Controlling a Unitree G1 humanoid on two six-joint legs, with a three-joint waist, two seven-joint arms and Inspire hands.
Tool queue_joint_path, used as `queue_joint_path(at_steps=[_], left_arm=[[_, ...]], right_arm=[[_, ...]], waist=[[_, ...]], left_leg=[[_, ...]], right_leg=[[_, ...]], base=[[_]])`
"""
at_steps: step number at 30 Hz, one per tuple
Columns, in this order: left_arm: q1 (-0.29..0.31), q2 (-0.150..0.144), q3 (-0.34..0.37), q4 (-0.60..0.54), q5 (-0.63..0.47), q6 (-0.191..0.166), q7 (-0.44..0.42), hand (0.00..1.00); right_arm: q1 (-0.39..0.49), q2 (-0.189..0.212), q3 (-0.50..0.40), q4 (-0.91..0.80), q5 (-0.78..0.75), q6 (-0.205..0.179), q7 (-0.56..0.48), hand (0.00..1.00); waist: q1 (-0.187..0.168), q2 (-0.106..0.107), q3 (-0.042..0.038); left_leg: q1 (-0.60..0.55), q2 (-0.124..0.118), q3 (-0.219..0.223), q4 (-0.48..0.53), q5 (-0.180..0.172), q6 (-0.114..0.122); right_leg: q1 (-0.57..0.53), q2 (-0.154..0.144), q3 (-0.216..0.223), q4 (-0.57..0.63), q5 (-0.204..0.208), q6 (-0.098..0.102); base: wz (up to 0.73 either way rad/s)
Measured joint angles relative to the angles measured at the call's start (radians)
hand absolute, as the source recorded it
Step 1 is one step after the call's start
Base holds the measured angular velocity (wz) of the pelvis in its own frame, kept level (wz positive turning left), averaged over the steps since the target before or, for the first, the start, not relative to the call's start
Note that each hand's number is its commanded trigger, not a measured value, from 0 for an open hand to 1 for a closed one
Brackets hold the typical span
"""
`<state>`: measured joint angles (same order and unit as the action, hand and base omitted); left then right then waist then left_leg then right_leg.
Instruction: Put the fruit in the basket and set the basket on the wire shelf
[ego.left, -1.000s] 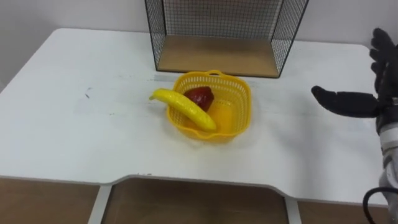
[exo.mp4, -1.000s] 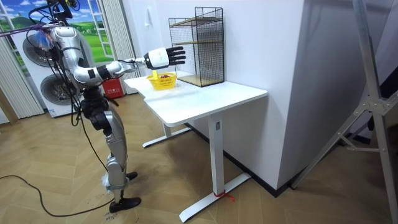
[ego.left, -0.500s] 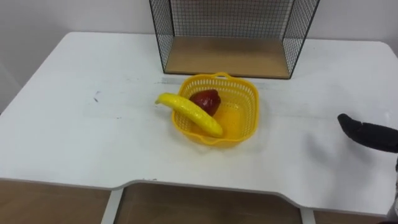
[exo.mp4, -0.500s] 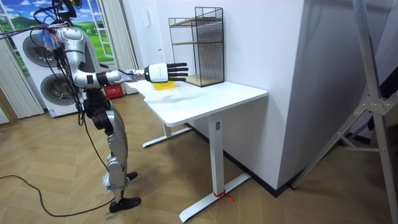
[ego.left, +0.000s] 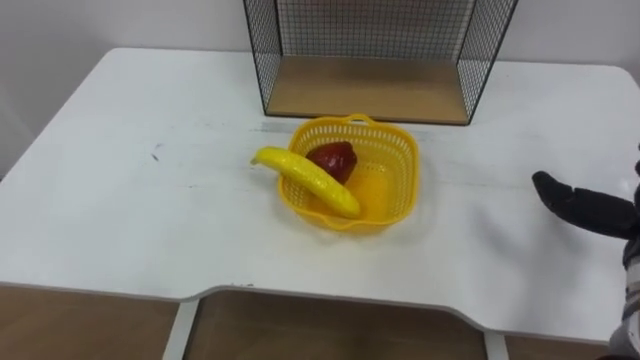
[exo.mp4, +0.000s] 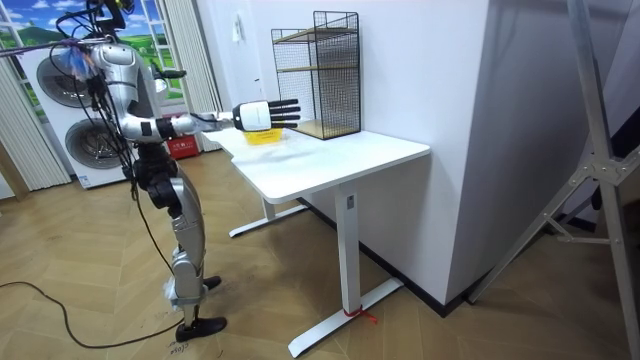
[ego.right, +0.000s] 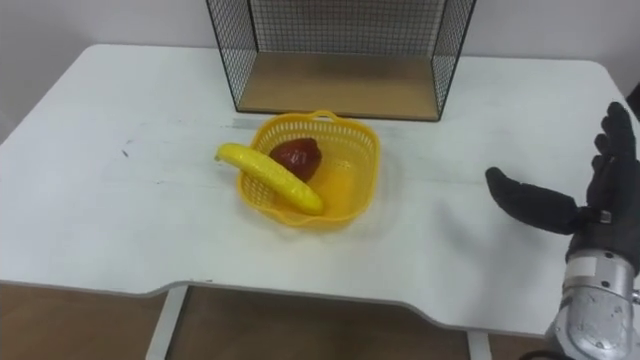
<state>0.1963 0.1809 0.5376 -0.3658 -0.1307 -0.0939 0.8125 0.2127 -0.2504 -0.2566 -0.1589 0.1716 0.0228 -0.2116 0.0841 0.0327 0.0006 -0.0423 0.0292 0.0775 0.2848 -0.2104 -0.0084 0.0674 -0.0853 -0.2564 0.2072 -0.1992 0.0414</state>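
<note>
On the white table (ego.left: 120, 220), just before the wire shelf (ego.left: 365, 92), we see the yellow basket (ego.left: 400, 170) holding a red fruit (ego.left: 332, 160) — perhaps an apple — and a banana (ego.left: 308, 181), lying slantwise with its far-left end jutting over the rim. The right hand (ego.right: 603, 212) hovers well apart, fingers spread, holding nothing.

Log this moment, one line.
banana across basket rim | red fruit inside | basket on table before wire shelf | right hand open, off basket
</note>
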Motion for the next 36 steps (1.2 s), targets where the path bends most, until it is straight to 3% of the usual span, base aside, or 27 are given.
queue_joint_path(at_steps=[6, 14, 18, 21, 29, 36], left_arm=[[-0.018, 0.000, -0.161, -0.002, -0.128, -0.001, -0.215, 0.00], [-0.052, 0.000, -0.349, 0.090, -0.193, 0.004, -0.462, 0.00], [-0.053, -0.001, -0.387, 0.142, -0.223, 0.049, -0.588, 0.00], [-0.053, -0.001, -0.399, 0.145, -0.239, 0.059, -0.669, 0.00], [-0.054, -0.005, -0.448, 0.171, -0.348, 0.060, -0.753, 0.00], [-0.090, -0.016, -0.486, 0.314, -0.347, 0.072, -0.791, 0.00]], right_arm=[[-0.026, 0.001, 0.044, 0.001, 0.067, 0.000, 0.070, 0.00], [-0.059, 0.003, 0.132, 0.001, 0.098, -0.001, 0.144, 0.00], [-0.060, 0.021, 0.139, 0.012, 0.111, 0.000, 0.174, 0.00], [-0.061, 0.021, 0.147, 0.024, 0.117, 0.000, 0.197, 0.00], [-0.086, 0.058, 0.170, 0.073, 0.172, 0.000, 0.225, 0.00], [-0.117, 0.085, 0.216, 0.120, 0.186, 0.000, 0.231, 0.00]], waist=[[-0.029, -0.016, 0.0112], [-0.046, -0.022, 0.0101], [-0.069, -0.022, 0.0099], [-0.080, -0.022, 0.0099], [-0.095, -0.021, 0.0108], [-0.106, -0.025, 0.0134]], left_leg=[[-0.008, 0.000, 0.002, 0.000, 0.000, 0.000], [-0.009, 0.002, 0.028, -0.002, 0.000, 0.001], [-0.007, 0.004, 0.033, -0.002, 0.000, 0.001], [0.000, 0.008, 0.047, -0.007, 0.000, 0.001], [0.011, 0.011, 0.063, -0.011, 0.000, 0.001], [0.016, 0.012, 0.072, -0.013, 0.000, 0.001]], right_leg=[[-0.009, 0.000, 0.005, -0.001, 0.000, 0.000], [-0.032, -0.001, 0.036, 0.014, 0.001, 0.001], [-0.032, -0.001, 0.037, 0.015, 0.001, 0.001], [-0.032, 0.000, 0.042, 0.017, 0.001, 0.000], [-0.032, 0.002, 0.057, 0.022, 0.003, -0.002], [-0.035, 0.001, 0.061, 0.030, 0.003, -0.002]], base=[[0.00], [-0.11], [0.00], [-0.06], [-0.05], [-0.01]])
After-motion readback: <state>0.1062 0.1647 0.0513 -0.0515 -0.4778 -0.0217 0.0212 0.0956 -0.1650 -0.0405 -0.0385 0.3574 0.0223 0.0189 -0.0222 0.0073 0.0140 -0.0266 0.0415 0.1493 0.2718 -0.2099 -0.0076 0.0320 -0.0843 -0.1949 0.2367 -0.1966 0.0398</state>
